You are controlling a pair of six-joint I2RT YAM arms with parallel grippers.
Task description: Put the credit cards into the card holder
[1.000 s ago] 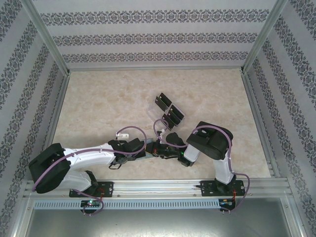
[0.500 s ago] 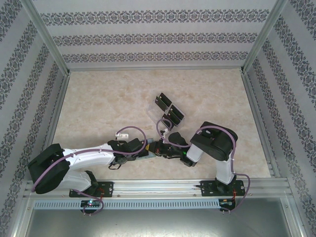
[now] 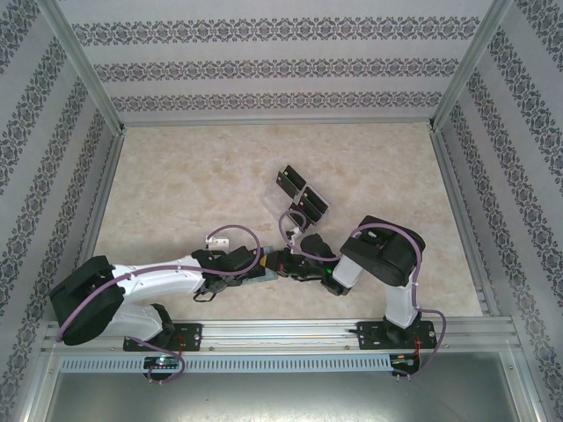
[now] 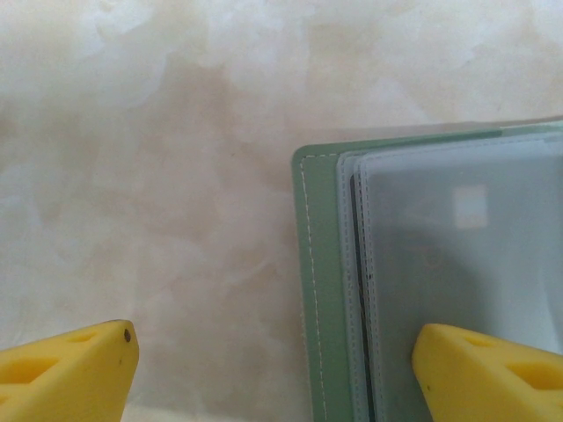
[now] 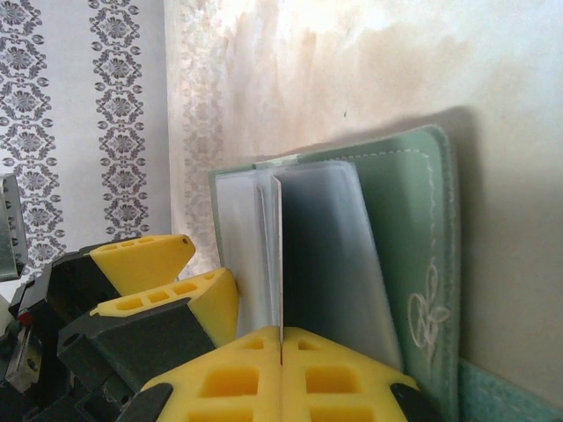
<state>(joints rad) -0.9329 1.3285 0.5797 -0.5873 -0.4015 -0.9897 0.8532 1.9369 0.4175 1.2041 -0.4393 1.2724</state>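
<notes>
Left end effector (image 4: pixel 273 338) wide, one finger pinning open grey-green stitched card holder (image 4: pixel 315 290) on marble counter (image 4: pixel 158 176). Right end effector (image 5: pixel 280 334) clamped on thin black credit card (image 5: pixel 321 255), apparently at a clear sleeve (image 5: pixel 242 246): keep it square, push slowly.

Bright even light, sharp wrist close-ups

Top cam looks down from the table's (image 3: pixel 176 193) near edge; both wrist cams share the card holder (image 4: pixel 312 308) (image 5: pixel 422 229), close-up.
</notes>
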